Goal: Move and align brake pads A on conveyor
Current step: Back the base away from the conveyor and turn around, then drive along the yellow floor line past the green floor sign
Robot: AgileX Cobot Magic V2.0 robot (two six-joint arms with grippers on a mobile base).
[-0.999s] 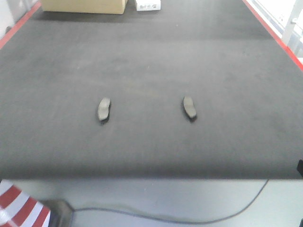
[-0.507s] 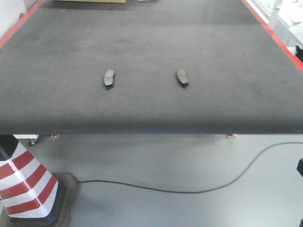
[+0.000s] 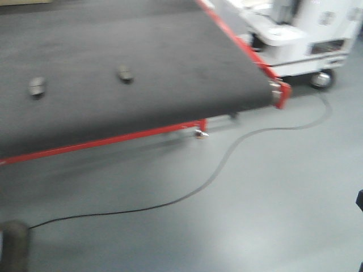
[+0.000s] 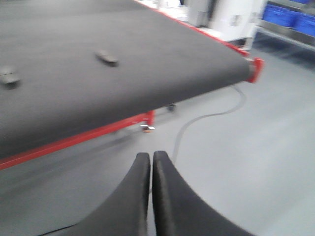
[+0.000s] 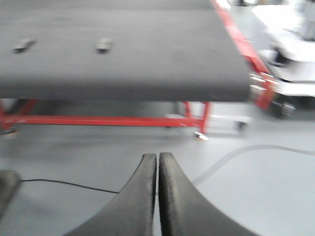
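Two brake pads A in view, both lying on conveyor, well apart from each other: one near picture-left margin, second pad further toward belt centre. Neither touches red edge strip. Blur too heavy to read grooves or exact heading of either pad. Left gripper: fingers pressed together, nothing betw. them, hanging over grey floor, well short of belt. Right gripper: same cond., closed up & empty, also over floor, belt end ahead of it. Black cable trails across floor in front of red frame rail. White wheeled unit stands near belt's corner. Assessment: step in hand is the retreat; pad handling looks over, task at late stage. Recs.: carry on turning & driving base away from belt, as pads need no more reaching. Keep base clear of cable. Hold off arm moves. Rough-looking belt prob. grips pad underside, so sliding may twist a pad out of line.
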